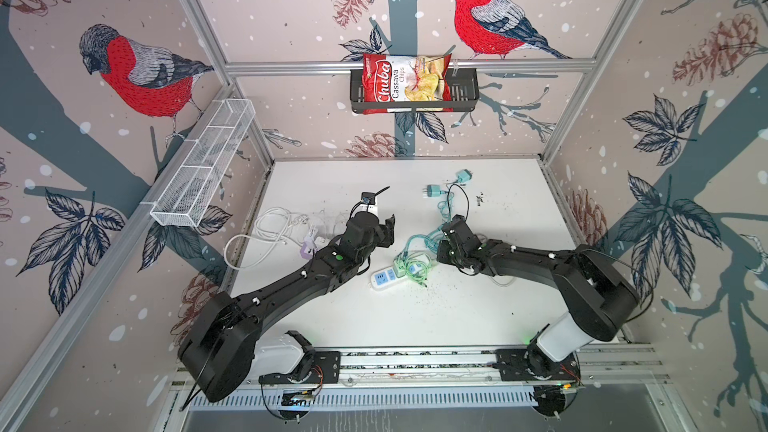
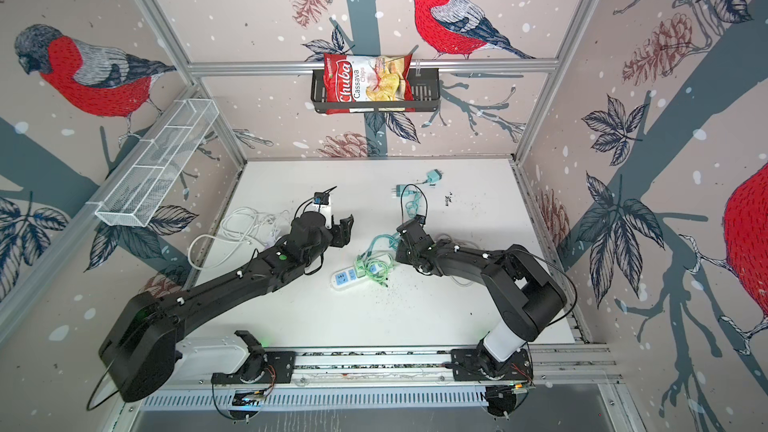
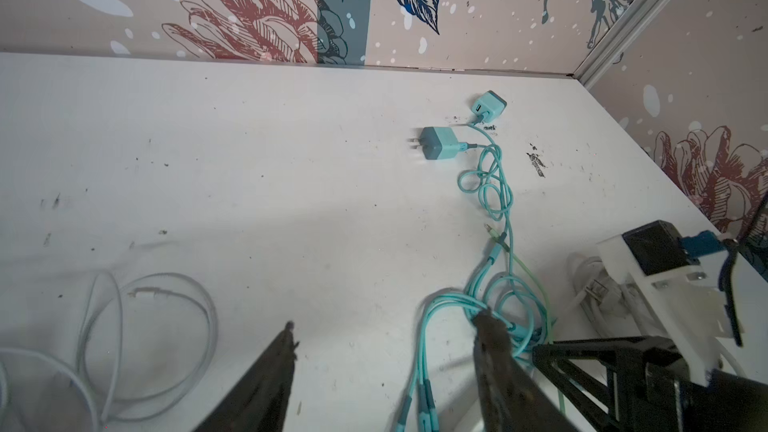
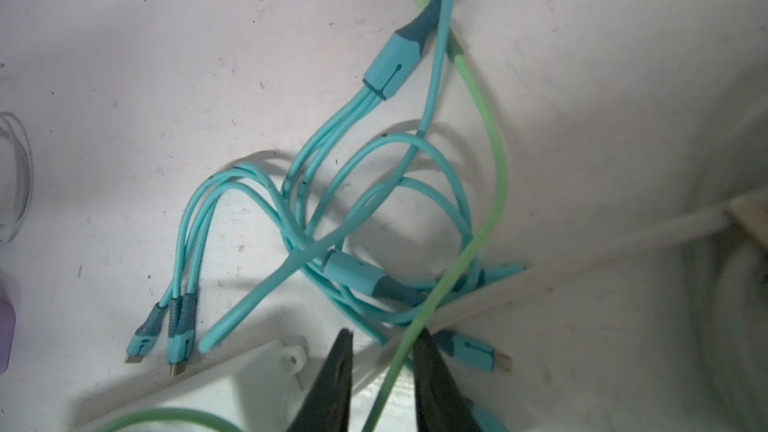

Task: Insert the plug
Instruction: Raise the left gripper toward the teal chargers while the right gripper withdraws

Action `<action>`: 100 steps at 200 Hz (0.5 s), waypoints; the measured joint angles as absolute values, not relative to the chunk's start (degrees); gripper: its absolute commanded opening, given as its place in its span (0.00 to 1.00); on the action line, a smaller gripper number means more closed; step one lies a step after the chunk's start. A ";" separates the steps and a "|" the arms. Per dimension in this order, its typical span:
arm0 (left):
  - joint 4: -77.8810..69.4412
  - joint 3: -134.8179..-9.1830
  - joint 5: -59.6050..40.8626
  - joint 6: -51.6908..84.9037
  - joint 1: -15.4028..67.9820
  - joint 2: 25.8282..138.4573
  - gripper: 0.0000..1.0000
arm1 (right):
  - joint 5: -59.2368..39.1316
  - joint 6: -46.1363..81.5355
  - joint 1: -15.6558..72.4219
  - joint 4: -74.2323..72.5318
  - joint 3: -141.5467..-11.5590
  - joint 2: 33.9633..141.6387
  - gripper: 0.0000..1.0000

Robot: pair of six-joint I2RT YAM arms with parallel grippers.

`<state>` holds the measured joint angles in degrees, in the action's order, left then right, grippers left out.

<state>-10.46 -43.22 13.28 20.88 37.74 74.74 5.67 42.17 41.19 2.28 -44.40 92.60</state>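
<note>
A white power strip [image 1: 384, 279] with blue-marked sockets lies flat on the table [image 1: 457, 317], between the left gripper [image 3: 386, 324] and the right gripper [image 4: 384, 338] and nearer the right. A pale green plug [image 1: 400, 270] sits near the middle of the strip; whether it is fully seated cannot be told. A green cable [image 4: 500, 176] passes between that gripper's drawn-in jaws. Beyond the right gripper, well apart from the strip, a teal charger plug [image 3: 439, 147] lies on its side with two prongs bare. A second teal charger [image 3: 490, 105] lies just past it.
</note>
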 measured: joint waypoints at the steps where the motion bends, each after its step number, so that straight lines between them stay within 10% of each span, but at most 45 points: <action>1: -10.52 -43.31 13.26 20.86 37.65 74.87 0.67 | 5.67 42.17 41.19 2.26 -44.42 92.62 0.17; 100: -16.49 -59.33 1.72 15.05 33.34 96.42 0.65 | 10.90 43.68 46.65 7.97 -43.27 78.17 0.07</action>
<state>-16.49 -59.33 1.72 15.05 33.34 96.42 10.90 43.68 46.65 7.97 -43.27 78.17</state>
